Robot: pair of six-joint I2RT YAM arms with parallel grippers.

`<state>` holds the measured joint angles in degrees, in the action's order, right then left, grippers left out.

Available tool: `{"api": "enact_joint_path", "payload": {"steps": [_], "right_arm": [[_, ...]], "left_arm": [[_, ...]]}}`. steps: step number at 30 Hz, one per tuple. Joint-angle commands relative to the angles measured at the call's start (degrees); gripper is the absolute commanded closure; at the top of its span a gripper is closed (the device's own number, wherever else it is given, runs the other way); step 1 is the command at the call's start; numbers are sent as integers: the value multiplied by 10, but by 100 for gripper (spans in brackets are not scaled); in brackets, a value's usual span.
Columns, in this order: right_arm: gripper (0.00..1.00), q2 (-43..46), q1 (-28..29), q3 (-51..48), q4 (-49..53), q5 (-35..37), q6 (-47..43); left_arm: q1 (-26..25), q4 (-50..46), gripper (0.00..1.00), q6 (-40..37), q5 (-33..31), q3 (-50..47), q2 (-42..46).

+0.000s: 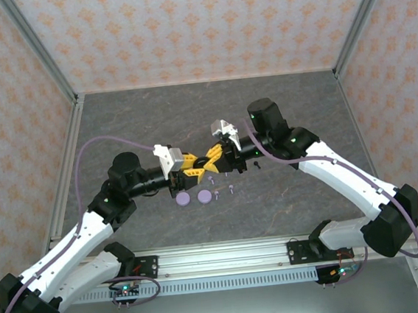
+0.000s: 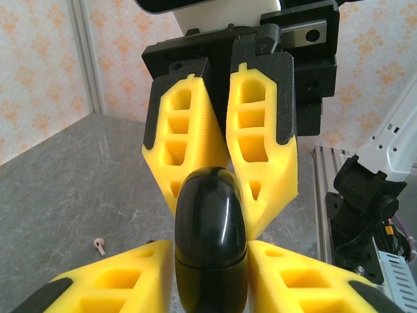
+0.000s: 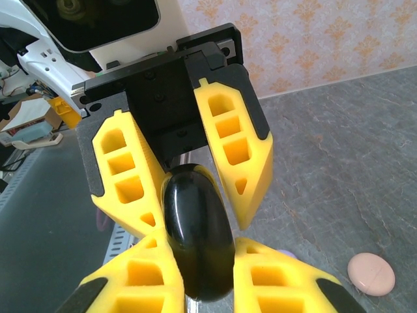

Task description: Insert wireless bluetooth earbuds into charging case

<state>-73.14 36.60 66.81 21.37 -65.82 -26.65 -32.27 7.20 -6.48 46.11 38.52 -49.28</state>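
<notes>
**Both pincers clenched on the black charging case at mid-frame**

In the top view the two arms meet at the centre of the frame, the left pincer (image 1: 192,170) and the right pincer (image 1: 211,160) tip to tip above the grey stone-patterned worktop (image 1: 285,105). Between them sits the charging case (image 2: 210,238), a glossy black oval with its seam shut. In the left wrist view that arm's own yellow fingers (image 2: 111,287) press on both flanks of its lower half, at the bottom of the frame. The other arm's fingers converge on its rounded top end from the upper middle. The right wrist view shows the same grip mirrored. Each pincer is therefore grasping the case, one at each end, and it is held off the surface.

The earbuds (image 1: 231,190) lie loose on the worktop just below the pincers in the top view, tiny and scattered, with a dark one to the right, near the right arm. One pink earbud (image 2: 99,245) lies alone at the lower left of the left wrist view. Two lavender discs (image 1: 183,199) rest side by side just left of the buds. A pink disc (image 3: 371,272) lies at the lower right of the right wrist view.
</notes>
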Motion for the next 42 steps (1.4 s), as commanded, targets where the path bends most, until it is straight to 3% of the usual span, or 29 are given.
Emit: {"api": "enact_joint_path", "payload": {"steps": [1,7,11,18,23,42], "right_arm": [[84,1,5,23,14,-9,-19],[81,6,5,24,9,-8,-12],[75,19,5,25,12,21,-8],[46,38,3,17,-19,75,8],[35,31,3,20,-26,94,14],[33,7,-17,50,-31,172,63]], "left_arm": [[-1,7,70,0,-1,21,-2],[-2,-2,85,-3,-3,21,-3],[-1,-4,87,-3,-4,22,-4],[-1,-5,93,-7,-4,22,-6],[-2,-8,94,-8,-2,23,-6],[-5,-15,97,-16,0,23,-3]]}}
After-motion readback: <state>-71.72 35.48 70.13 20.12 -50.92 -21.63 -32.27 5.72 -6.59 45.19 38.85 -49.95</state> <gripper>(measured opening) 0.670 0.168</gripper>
